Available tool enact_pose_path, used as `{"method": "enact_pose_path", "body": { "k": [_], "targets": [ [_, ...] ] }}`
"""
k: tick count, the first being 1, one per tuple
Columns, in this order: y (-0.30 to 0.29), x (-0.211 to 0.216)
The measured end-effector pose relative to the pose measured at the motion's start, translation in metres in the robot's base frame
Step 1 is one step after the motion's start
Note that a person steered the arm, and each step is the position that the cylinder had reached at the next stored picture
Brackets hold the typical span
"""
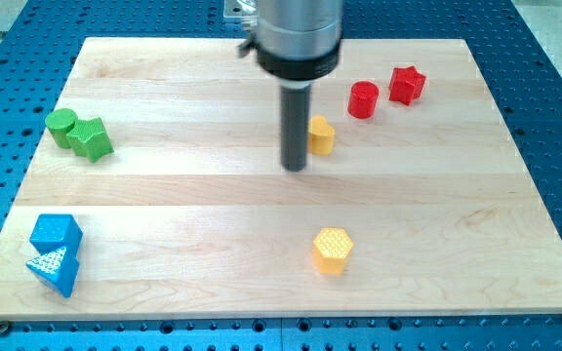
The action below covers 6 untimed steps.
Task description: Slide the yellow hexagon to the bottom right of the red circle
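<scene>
The yellow hexagon [333,250] lies low on the board, right of centre. The red circle [363,99] stands near the view's top right, with a red star [407,85] just to its right. My tip [295,166] is down on the board, well above the yellow hexagon and to the left of and below the red circle. A second yellow block [321,136] sits right beside the rod on its right, partly hidden by it; its shape is unclear.
A green circle [61,125] and a green star [91,138] touch at the view's left. Two blue blocks [56,232] [55,269] sit at the bottom left. The wooden board [213,214] lies on a blue perforated table.
</scene>
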<state>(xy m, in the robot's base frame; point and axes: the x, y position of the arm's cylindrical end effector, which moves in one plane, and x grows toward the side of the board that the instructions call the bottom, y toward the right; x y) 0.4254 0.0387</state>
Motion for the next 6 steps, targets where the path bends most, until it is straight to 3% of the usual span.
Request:
{"method": "enact_pose_path", "body": {
  "k": [1, 3, 4, 5, 6],
  "targets": [
    [0.007, -0.017],
    [-0.017, -0.006],
    [-0.066, 0.062],
    [-0.07, 0.118],
    [-0.053, 0.143]
  ]
}}
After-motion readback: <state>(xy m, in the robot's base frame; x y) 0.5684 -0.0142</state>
